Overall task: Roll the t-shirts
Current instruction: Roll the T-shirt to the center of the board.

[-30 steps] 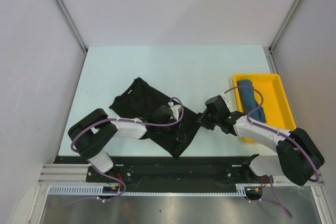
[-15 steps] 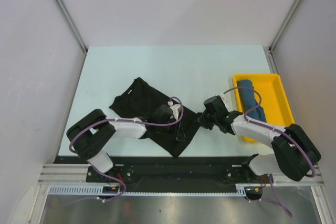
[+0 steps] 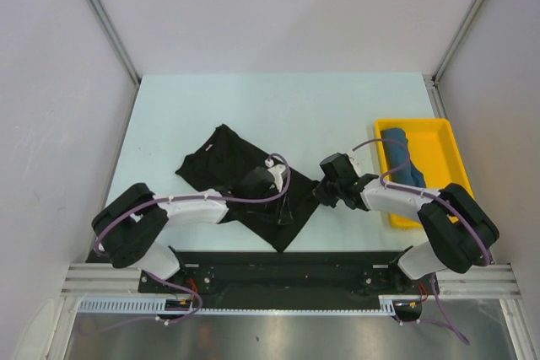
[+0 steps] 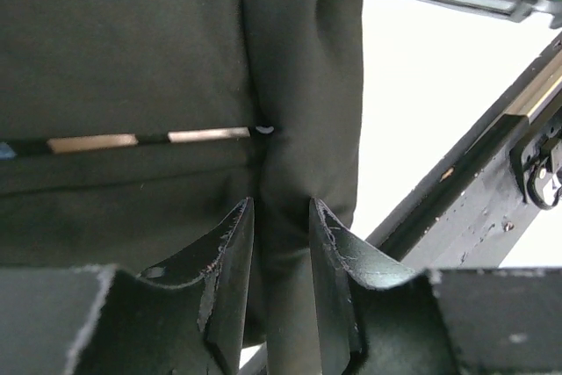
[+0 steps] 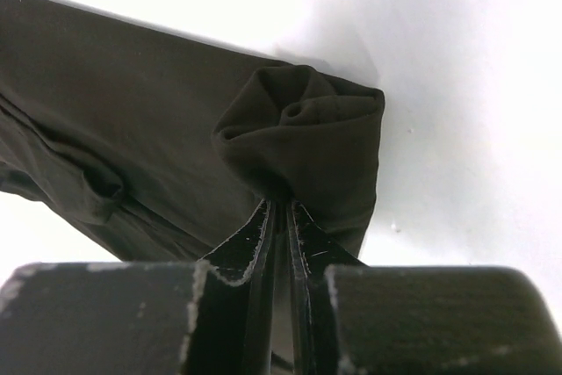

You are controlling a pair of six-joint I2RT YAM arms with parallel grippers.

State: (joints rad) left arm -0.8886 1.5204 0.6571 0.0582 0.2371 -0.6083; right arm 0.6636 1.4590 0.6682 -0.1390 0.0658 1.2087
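Observation:
The black t-shirt (image 3: 224, 162) lies spread on the table, its right part gathered into a loose roll. In the left wrist view the black t-shirt (image 4: 132, 41) shows a brown and white print stripe (image 4: 132, 140). My left gripper (image 3: 285, 211) (image 4: 281, 208) sits at the shirt's near-right edge with a fold of cloth filling its narrow gap. My right gripper (image 3: 319, 197) (image 5: 281, 206) pinches the rolled end (image 5: 303, 129) at the shirt's right corner, its fingers almost together. The teal-blue t-shirt (image 3: 403, 158) lies rolled in the yellow tray (image 3: 451, 153).
The pale table (image 3: 253, 103) stretches back to white walls. The tray stands at its right edge, close to my right arm. A black rail (image 3: 278, 263) (image 4: 457, 191) runs along the near edge, just beyond the shirt's front corner.
My right gripper has slid a little to the left and closed tighter on the rolled end. My left arm has shifted slightly leftward.

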